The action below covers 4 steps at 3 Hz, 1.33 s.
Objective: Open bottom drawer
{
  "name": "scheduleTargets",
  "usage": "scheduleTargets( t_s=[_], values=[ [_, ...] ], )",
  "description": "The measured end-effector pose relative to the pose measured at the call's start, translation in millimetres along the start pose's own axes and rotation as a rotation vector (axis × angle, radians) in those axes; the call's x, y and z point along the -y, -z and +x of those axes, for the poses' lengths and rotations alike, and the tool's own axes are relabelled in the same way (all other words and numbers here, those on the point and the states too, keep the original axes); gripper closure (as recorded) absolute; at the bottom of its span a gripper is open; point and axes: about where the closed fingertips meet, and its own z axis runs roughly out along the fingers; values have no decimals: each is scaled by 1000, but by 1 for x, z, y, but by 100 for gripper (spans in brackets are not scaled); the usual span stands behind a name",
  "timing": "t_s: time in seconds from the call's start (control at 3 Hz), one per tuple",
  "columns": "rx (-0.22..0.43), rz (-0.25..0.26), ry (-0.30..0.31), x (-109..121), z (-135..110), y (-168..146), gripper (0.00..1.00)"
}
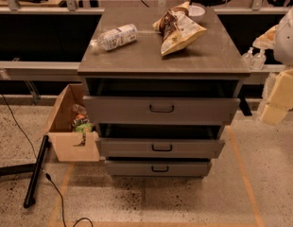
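Note:
The grey cabinet [137,60] stands in the middle of the camera view with three drawer fronts stacked. The bottom drawer [132,168] is the lowest and narrowest front, with a small black loop handle [159,169] at its centre. A thin dark gap shows above it. The mid-sized front [127,147] and the widest front [118,109] above it stand out with dark gaps over them. My gripper [278,100] shows as pale blocky parts at the right edge, well to the right of the cabinet, about level with the top drawer and touching nothing.
On the cabinet top lie a plastic bottle [116,37], a crumpled snack bag [178,30] and a white bowl [197,11]. An open cardboard box [71,131] sits on the floor at the cabinet's left. A black pole [35,171] and cable lie further left. Two small bottles [254,58] stand at right.

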Motion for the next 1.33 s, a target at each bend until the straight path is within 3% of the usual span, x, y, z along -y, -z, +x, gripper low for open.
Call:
scheduleTargets(
  t_s=[0.33, 0.67, 1.0, 1.33],
  values=[
    [-1, 7, -9, 0, 1, -6, 0],
    [45, -46, 1, -13, 14, -55, 0],
    [136, -106, 65, -39, 31, -141, 0],
    [183, -97, 187, -56, 35, -206, 0]
  ],
)
